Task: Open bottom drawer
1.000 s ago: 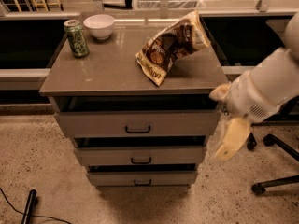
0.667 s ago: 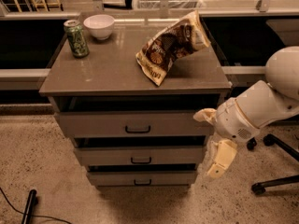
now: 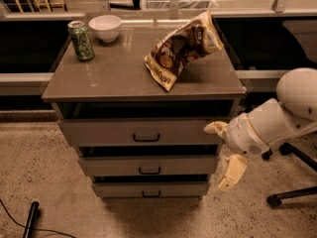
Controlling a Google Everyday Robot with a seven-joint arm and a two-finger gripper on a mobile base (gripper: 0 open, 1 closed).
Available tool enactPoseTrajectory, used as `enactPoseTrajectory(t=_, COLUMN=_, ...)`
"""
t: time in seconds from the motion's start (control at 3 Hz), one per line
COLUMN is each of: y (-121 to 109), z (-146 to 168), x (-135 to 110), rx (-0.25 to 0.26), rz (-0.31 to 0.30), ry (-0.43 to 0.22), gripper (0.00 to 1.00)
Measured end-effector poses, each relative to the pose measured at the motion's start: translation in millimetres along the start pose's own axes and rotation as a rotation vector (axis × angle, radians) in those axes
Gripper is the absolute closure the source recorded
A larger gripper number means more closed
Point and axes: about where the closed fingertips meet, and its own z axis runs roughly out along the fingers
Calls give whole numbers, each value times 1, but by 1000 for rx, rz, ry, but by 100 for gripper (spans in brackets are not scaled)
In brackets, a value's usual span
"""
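Gripper [image 3: 224, 150] is dropping lower at four o'clock, fingers spread wide, gripping nothing. We're watching it closing on the bottom drawer [image 3: 168, 189], sitting at six o'clock, seemingly shut; its handle [image 3: 151, 194] is waiting at the gripper's eight o'clock.

Cabinet top [image 3: 114, 78]: grey-taupe slab carrying three items.
Green can [image 3: 81, 40] stands upright at the back left. White bowl [image 3: 105, 28] sits just beside it to the right, near the back edge. Crumpled brown snack bag [image 3: 181, 48] lies right of centre with one end propped up, well apart from both. The cabinet stands on a speckled floor [image 3: 39, 172]. Gripper [image 3: 224, 152] hangs beside the cabinet's right side, below the top, with its fingers spread apart.
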Motion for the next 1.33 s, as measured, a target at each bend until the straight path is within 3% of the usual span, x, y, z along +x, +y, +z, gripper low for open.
enactPoseTrajectory(t=0.33, y=-9, z=51, x=39, rx=5, rz=38, ry=-122, gripper=0)
enactPoseTrajectory(t=0.67, y=-13, z=89, x=68, rx=8, rz=-57, ry=-202, gripper=0)
enactPoseTrajectory(t=1.0, y=-11, z=98, x=74, rx=1, rz=-130, ry=-218, gripper=0)
enactPoseTrajectory(t=1.33, y=-13, z=104, x=75, rx=-18, rz=-124, ry=-214, gripper=0)
